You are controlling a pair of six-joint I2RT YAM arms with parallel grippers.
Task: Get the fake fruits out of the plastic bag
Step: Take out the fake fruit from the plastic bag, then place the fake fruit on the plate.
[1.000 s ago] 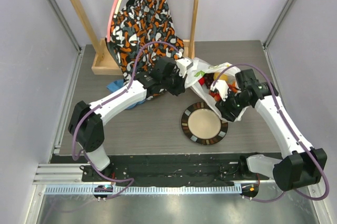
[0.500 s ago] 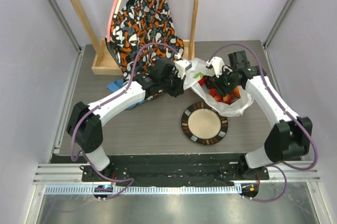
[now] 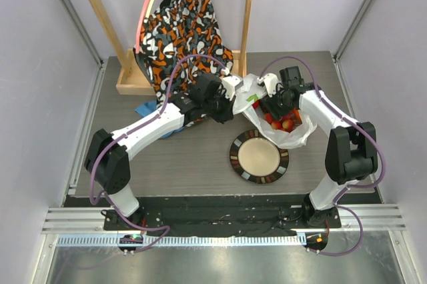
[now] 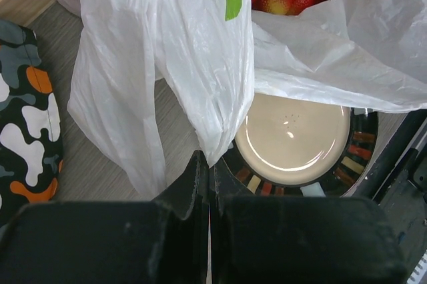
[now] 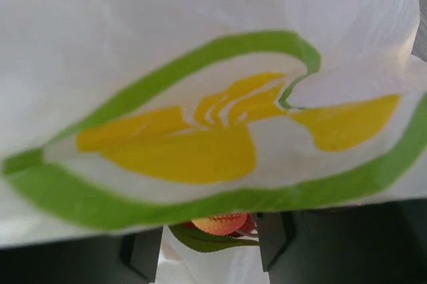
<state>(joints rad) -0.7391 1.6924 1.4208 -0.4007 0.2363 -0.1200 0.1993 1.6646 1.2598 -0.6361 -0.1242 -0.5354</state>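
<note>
- While the left gripper [image 4: 207,171] is pinched tight on a fold of the plastic bag [image 4: 200,64], holding its near-left rim up, the bag's mouth gapes toward the right arm.
- Bag sits mid-table just beyond the plate [image 3: 235,158], its lower edge at the plate's far rim. Fruits are inside: round red-and-yellow ones [image 3: 281,123] show at the opening, other fruits can't be made out.
- Right gripper [image 5: 208,251] is down in the mouth, jaws parted, nothing clamped. Its wrist cam is mostly blocked by printed film, w/ one bumpy fruit showing just ahead, btwn the fingers [image 5: 143,252]. Contact: can't tell.
- Key relation: the fruit lies straight ahead of the right gripper, on its approach line. Right arm is clearly nearer; left is busy as holder.
- Fruit's long axis can't be read, too little of it shows.
- Next move, prob.: ease fwd a touch, close on that fruit, lift out over the rim.
- Risk: film hangs right over the fingers & could get nipped along w/ the fruit.
</note>
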